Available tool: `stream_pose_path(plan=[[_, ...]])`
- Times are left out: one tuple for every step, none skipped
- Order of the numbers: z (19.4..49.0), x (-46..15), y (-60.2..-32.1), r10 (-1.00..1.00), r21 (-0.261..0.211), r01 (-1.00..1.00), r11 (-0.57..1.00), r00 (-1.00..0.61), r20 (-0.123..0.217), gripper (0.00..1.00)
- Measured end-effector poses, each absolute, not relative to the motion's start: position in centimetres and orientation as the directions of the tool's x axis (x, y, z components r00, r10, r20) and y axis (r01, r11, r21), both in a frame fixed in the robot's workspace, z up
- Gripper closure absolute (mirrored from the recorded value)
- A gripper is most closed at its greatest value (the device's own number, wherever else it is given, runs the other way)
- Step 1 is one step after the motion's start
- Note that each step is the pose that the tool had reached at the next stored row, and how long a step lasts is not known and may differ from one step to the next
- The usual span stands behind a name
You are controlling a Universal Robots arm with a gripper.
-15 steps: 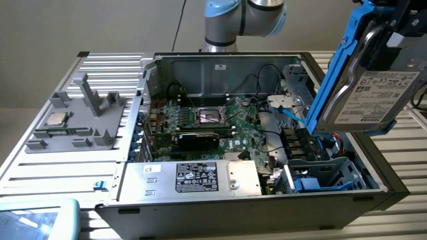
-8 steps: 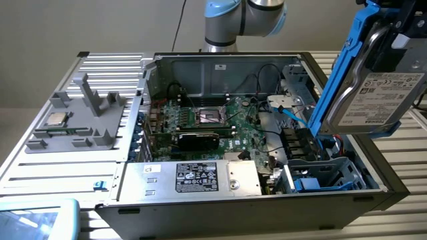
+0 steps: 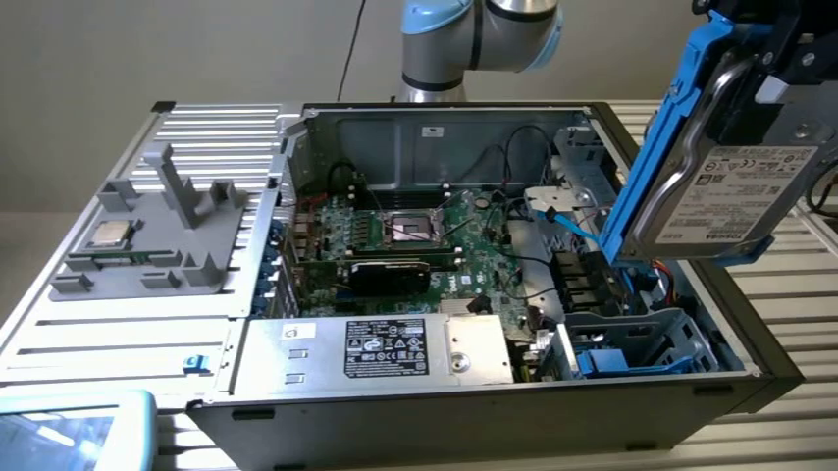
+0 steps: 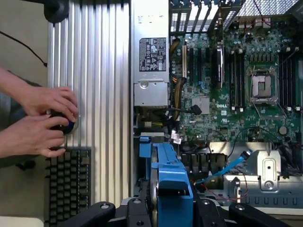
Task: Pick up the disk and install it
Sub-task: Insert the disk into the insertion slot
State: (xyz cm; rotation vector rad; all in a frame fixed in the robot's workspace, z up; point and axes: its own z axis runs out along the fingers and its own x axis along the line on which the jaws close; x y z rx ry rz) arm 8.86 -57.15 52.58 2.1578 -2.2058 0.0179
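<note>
Blue-framed silver-grey hard disk (image 3: 728, 191), grasped by the black end effector (image 4: 169, 208), hangs on edge above the open computer case (image 3: 497, 417).

Up at 2 o'clock in the exterior view, the disk (image 3: 727, 186) and the gripper (image 3: 766, 74) clamped on it run off the frame, and the label print is too tiny to read. The arm (image 3: 478, 34) gets chopped at 12 o'clock. In the wrist view, a person's hands (image 4: 47, 101) cover some small dark-and-blue thing I can't make out.
</note>
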Motion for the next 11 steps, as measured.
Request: stream_pose_path(plan=[[52.57,8.87,-57.17,-0.999,0.031,-0.999,0.023,-0.021,0.044,0.63],[52.57,8.87,-57.17,-0.999,0.031,-0.999,0.023,-0.021,0.044,0.63],[52.57,8.87,-57.18,-0.999,0.031,-0.999,0.023,-0.021,0.044,0.63],[52.57,8.88,-57.18,-0.999,0.031,-0.999,0.023,-0.021,0.044,0.63],[52.58,8.88,-57.18,-0.999,0.031,-0.999,0.023,-0.021,0.044,0.63],[52.58,8.88,-57.17,-0.999,0.031,-0.999,0.023,-0.021,0.044,0.63],[52.57,8.88,-57.18,-0.999,0.031,-0.999,0.023,-0.021,0.044,0.63],[52.57,8.88,-57.18,-0.999,0.031,-0.999,0.023,-0.021,0.044,0.63],[52.58,8.88,-57.17,-0.999,0.031,-0.999,0.023,-0.021,0.044,0.63],[52.58,8.88,-57.18,-0.999,0.031,-0.999,0.023,-0.021,0.044,0.63],[52.58,8.88,-57.17,-0.999,0.031,-0.999,0.023,-0.021,0.044,0.63]])
